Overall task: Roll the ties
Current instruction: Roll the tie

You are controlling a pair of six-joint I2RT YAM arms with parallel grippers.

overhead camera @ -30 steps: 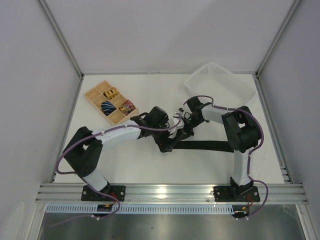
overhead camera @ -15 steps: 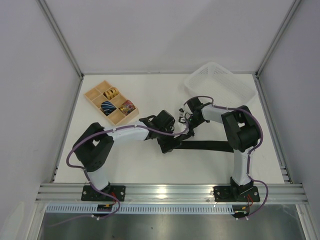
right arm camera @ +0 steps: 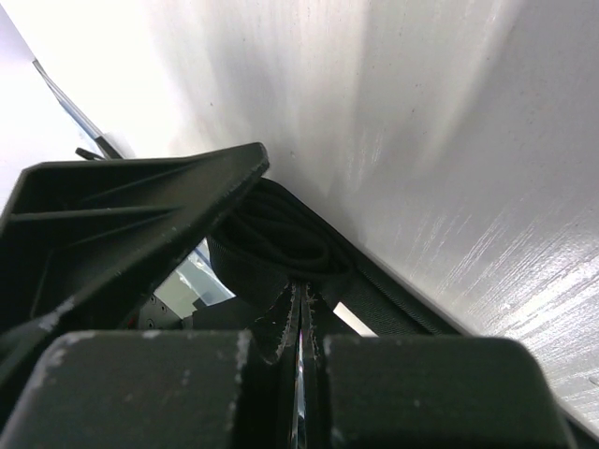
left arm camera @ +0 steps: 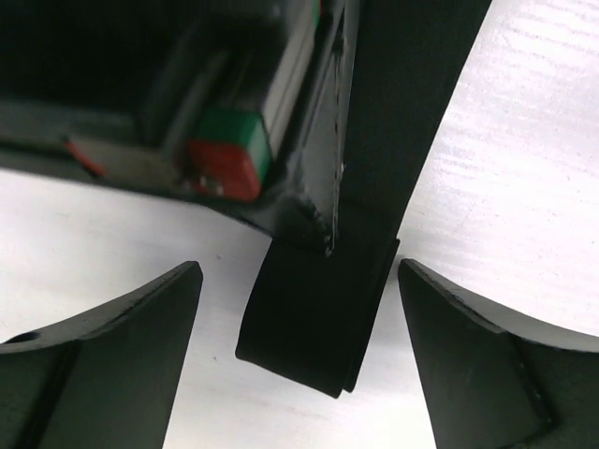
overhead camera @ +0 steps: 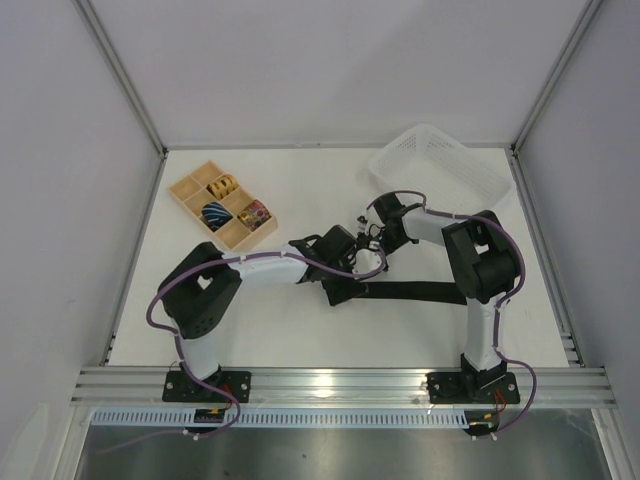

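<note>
**Item: black tie** [overhead camera: 420, 292]. It lies flat on the white table [overhead camera: 270, 335], between the two arms. Its long axis runs left to right across the table in the overhead view. The strip stretches right toward the right arm's upright link. The left end is turned back on itself in a short, rounded fold [left arm camera: 314, 323], and that end points toward the left arm.

**Left gripper** [left arm camera: 299, 281]. Its jaws stand wide apart. One finger [left arm camera: 112, 365] sits on each side of the folded end, and bare table shows in both gaps. Neither finger touches the fabric.

**Right gripper** [right arm camera: 301, 313]. Its jaws are pressed together and the tips come down onto the tie just behind the fold. It cannot be told whether any fabric is nipped between them.

**Wooden tray** [overhead camera: 237, 238]. It sits at the far left, well apart from the tie. Three of its compartments hold coloured rolls [overhead camera: 216, 213].

**White basket** [overhead camera: 440, 170]. It sits at the far right corner of the table.
</note>
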